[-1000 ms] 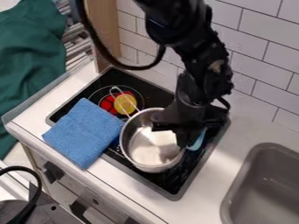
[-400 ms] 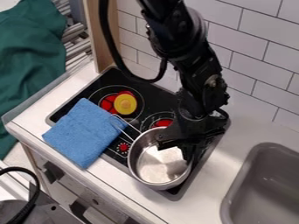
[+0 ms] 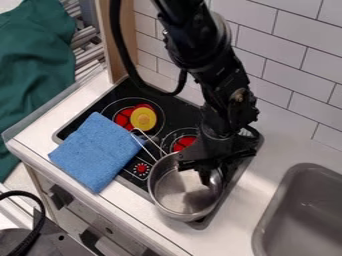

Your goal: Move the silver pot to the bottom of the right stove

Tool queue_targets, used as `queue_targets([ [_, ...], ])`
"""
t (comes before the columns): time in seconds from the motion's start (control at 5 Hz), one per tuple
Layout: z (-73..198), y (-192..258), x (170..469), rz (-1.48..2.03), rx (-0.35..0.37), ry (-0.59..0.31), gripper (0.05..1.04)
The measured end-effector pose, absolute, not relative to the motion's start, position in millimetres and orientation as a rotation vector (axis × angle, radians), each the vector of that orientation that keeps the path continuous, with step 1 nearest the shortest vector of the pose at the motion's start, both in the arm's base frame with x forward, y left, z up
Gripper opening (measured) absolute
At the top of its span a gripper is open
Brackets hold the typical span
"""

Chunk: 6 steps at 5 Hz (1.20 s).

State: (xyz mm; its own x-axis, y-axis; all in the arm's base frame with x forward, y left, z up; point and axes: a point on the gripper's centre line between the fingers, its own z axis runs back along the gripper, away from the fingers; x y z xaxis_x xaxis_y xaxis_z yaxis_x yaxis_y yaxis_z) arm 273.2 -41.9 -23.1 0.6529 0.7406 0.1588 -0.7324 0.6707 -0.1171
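Silver saucepan (image 3: 184, 194) sits at near right corner of black stovetop (image 3: 177, 111), on near side of right burner (image 3: 184, 143); wire handle (image 3: 148, 142) is pointed far left, by blue cloth (image 3: 97, 152). Black gripper (image 3: 208, 174) is placed over pan's far right rim; whether closed or open cannot be told. Yellow disc (image 3: 143, 119) is set on left burner (image 3: 123, 119).

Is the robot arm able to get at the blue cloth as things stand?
Probably yes: the middle of the cloth lies uncovered. But the gripper is at the pot, whose handle reaches the cloth's corner, so it would likely need to clear both.
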Motion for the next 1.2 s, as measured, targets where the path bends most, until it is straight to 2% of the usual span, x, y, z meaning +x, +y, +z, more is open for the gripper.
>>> queue_targets([
  [0.2,5,-39,283,0.79,-0.061,-0.294,0.817],
  [0.4,46,-36,288,0.664,-0.075,-0.397,1.012],
  [0.6,76,-29,287,0.379,-0.047,-0.438,1.007],
  [0.8,78,-6,288,0.225,-0.031,-0.405,1.004],
  [1.2,62,22,285,0.235,0.051,-0.29,1.004],
])
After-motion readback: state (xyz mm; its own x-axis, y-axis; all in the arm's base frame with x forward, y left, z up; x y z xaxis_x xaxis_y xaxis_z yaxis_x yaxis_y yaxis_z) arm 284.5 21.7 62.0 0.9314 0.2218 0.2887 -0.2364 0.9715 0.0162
